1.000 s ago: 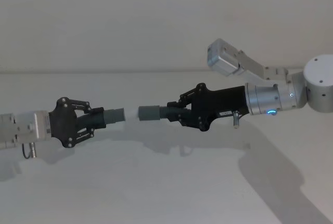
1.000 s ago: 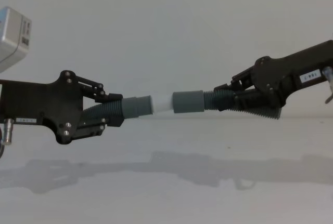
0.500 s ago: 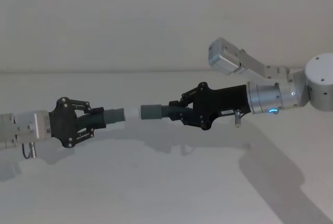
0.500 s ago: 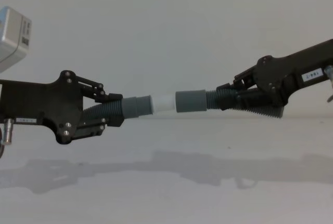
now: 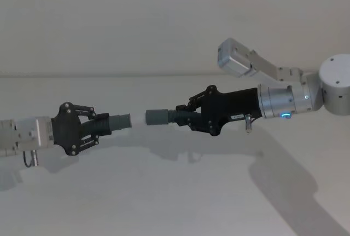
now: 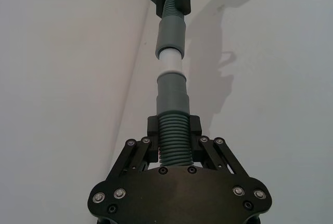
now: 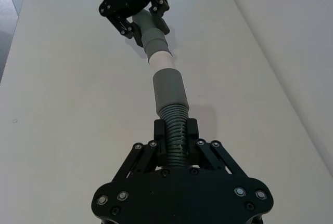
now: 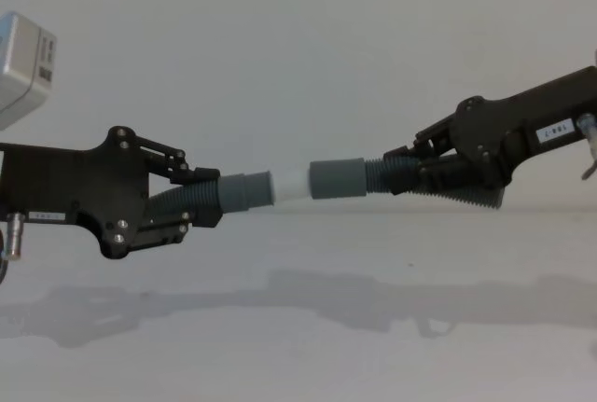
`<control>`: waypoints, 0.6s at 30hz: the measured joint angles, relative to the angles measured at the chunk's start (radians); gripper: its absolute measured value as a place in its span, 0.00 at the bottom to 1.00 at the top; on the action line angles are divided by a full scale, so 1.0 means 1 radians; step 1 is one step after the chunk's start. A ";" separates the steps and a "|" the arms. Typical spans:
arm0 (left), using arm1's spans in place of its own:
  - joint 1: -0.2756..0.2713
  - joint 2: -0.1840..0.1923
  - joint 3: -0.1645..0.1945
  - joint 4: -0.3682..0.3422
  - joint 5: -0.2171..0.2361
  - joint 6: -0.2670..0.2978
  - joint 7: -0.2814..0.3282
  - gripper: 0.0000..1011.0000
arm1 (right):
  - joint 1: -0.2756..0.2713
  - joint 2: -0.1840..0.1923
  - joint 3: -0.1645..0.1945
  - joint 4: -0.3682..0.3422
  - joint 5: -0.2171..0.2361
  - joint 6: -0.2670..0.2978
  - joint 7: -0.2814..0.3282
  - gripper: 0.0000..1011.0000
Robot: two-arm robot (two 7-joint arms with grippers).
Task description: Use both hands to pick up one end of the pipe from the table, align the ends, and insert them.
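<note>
Two grippers: raised above the table, facing each other, each clamped on one end of the pipe.
Head view, left gripper: at the left, fingers closed around the ribbed hose just behind its cuff.
Head view, right gripper: at the right of centre, fingers closed on the ribbed hose behind the wide sleeve.
Head view, gap: sleeve mouth near the left cuff, pale tip between them hard to make out.
Left wrist view, pipe: ribbed part pinched between the fingers; white tip reaching the mouth of the sleeve.
Right wrist view, fit: sleeve in line with the white tip, just short of it or barely touching; cannot tell which.
Chest view, ends: white tip meeting the sleeve mouth, most of the tip exposed; both held level, well above the table.
Chest view, loose pipe: short ribbed stubs behind each set of fingers.
</note>
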 joint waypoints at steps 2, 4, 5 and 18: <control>0.000 0.000 0.000 0.000 0.000 0.000 0.000 0.30 | 0.002 -0.001 -0.003 0.001 0.001 0.000 0.000 0.21; 0.000 0.000 0.000 0.000 0.000 0.000 0.000 0.30 | 0.003 -0.001 -0.006 0.002 0.001 -0.001 0.001 0.21; 0.000 0.000 0.000 0.000 0.000 0.000 0.000 0.30 | 0.004 -0.001 -0.007 0.002 0.002 -0.001 0.001 0.21; 0.000 0.000 0.000 0.000 0.000 0.000 0.000 0.30 | 0.011 0.000 -0.021 0.005 0.004 0.000 0.002 0.21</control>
